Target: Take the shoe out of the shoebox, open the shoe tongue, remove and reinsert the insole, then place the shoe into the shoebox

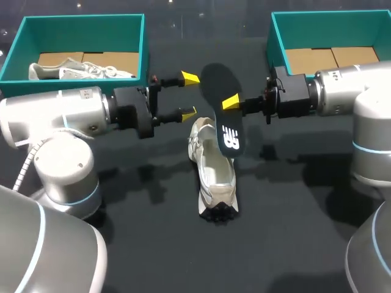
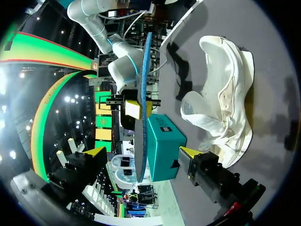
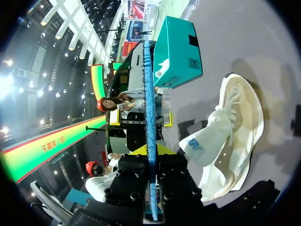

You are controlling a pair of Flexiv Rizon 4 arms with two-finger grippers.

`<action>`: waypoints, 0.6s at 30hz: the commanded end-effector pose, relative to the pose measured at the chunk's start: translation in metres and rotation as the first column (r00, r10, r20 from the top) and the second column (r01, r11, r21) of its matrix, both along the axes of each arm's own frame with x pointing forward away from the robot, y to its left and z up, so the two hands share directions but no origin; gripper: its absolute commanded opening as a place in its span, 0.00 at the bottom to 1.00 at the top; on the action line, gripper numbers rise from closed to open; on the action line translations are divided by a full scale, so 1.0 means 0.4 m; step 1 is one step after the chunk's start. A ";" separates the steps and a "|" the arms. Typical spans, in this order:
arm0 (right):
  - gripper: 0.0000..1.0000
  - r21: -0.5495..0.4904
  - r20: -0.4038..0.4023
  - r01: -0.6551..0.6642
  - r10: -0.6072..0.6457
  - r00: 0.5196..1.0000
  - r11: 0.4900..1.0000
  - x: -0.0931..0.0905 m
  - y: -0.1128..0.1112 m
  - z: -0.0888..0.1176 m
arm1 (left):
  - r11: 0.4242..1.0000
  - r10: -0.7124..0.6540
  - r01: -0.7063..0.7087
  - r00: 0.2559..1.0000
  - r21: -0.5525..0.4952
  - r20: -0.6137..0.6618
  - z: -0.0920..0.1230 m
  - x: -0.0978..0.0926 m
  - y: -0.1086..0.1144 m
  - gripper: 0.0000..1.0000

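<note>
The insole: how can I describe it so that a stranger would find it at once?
On the dark table, a white shoe lies in the middle. Just above it, the right arm holds the insole in its jaws. It is the only thin, dark, flat piece, with a white logo.

I stand at a robot test station: my left arm [image 1: 61,113] and right arm [image 1: 348,91] flank a dark table [image 1: 293,232] that bears a teal shoebox [image 1: 85,33], a second shoebox [image 1: 330,30] and a white shoe [image 1: 214,177].
</note>
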State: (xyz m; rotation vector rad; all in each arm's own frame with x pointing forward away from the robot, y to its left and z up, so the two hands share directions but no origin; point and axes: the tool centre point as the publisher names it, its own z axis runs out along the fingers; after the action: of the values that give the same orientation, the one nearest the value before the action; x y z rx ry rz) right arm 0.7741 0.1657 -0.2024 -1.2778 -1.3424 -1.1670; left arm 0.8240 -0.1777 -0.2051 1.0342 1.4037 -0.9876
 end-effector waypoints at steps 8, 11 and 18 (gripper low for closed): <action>0.00 0.028 -0.005 0.006 -0.006 1.000 1.000 -0.015 0.022 -0.004 | 0.998 -0.047 0.050 0.998 -0.045 0.051 0.018 0.015 -0.023 1.00; 0.00 0.028 -0.005 0.006 -0.006 1.000 1.000 -0.015 0.022 -0.004 | 0.998 -0.053 0.055 0.998 -0.040 0.045 0.016 0.016 -0.029 1.00; 0.00 0.027 -0.010 -0.007 0.007 1.000 1.000 -0.009 0.036 -0.008 | 0.997 -0.070 0.070 0.998 -0.041 0.005 0.024 0.017 -0.061 0.88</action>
State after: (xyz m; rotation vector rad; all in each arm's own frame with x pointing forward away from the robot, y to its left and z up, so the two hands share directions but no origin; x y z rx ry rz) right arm 0.7681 0.1753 -0.2038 -1.2579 -1.3176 -1.1739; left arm 0.8266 -0.1946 -0.1975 1.0581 1.3392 -1.0623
